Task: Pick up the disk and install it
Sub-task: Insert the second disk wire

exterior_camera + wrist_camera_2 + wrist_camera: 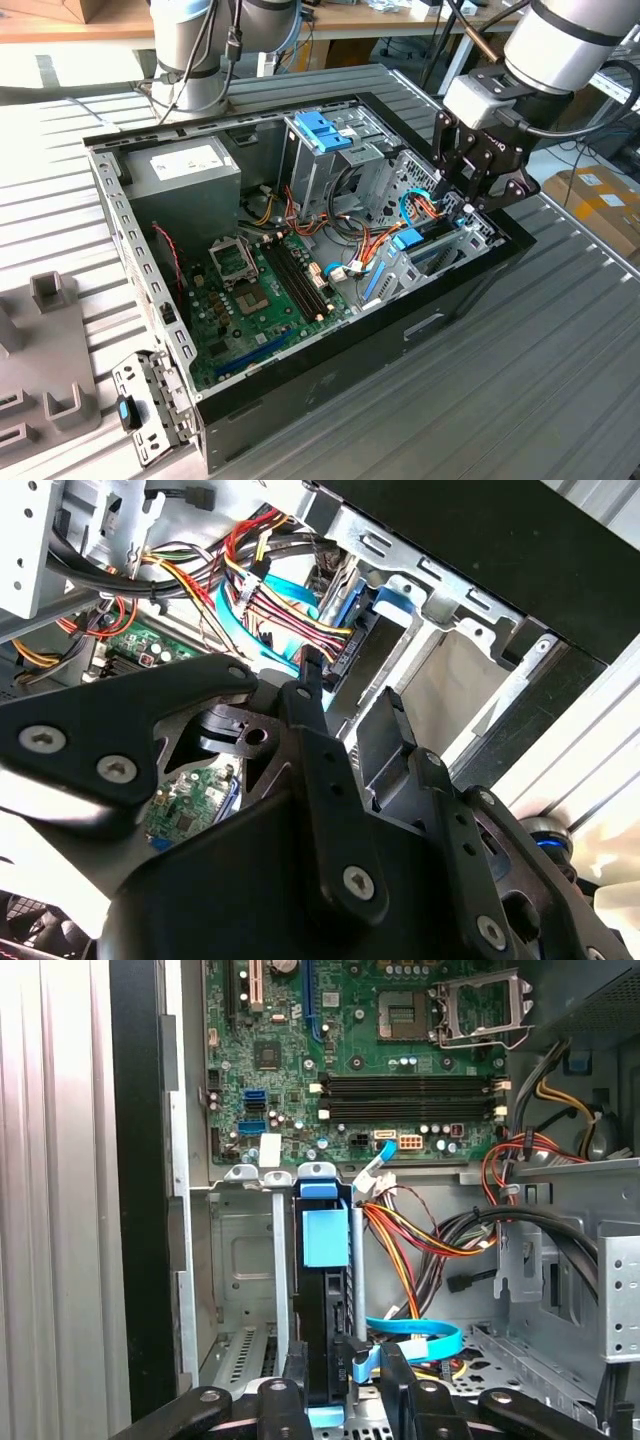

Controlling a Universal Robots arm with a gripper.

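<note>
The disk (325,1235) stands on edge in the drive cage (235,1260) at the end of the open computer case on the exterior view's right. Its blue side rail faces up, and it shows as a blue patch (408,240) in the exterior view. My gripper (452,205) reaches down into that cage from above. In the first wrist view the gripper (327,1395) has its black fingers (296,1375) open by the disk's dark edge, not shut on it. In the second wrist view the gripper (350,725) flanks the disk's dark edge.
Red, yellow and blue cables (420,1245) crowd the space beside the cage. The motherboard (260,290) lies mid-case, with a grey power supply box (185,175) at the back. A bare blue bracket (322,130) tops the upper bay. Grey fixtures (50,350) sit on the table at the exterior view's left.
</note>
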